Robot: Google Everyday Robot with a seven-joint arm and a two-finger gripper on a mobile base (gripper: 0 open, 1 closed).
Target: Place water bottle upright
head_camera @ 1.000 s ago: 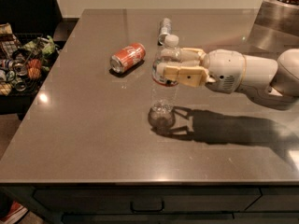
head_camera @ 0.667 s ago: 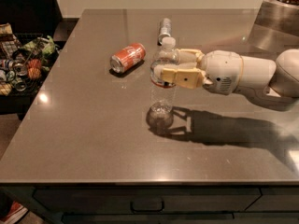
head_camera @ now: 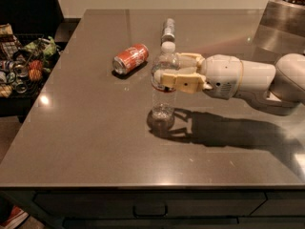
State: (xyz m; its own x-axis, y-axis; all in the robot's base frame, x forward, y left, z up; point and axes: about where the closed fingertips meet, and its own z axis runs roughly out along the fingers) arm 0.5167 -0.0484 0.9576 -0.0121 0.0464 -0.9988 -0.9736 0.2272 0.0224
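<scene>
The water bottle [head_camera: 164, 99] is clear ribbed plastic with a white cap and stands upright near the middle of the grey table [head_camera: 86, 128]. Its base looks to be at or just above the tabletop. My gripper [head_camera: 169, 73] reaches in from the right and is opening around the bottle's upper body, just below the cap. The cream fingers [head_camera: 183, 83] are around the bottle at its label band, so the label is mostly hidden.
An orange-red soda can [head_camera: 130, 58] lies on its side to the left of the bottle. A slim silver can [head_camera: 167, 30] lies behind it. A basket of snacks [head_camera: 21, 66] stands off the table's left edge. A metal container [head_camera: 281, 23] stands at the back right.
The gripper and bottle have barely moved; the bottle's base has settled slightly lower toward the table.
</scene>
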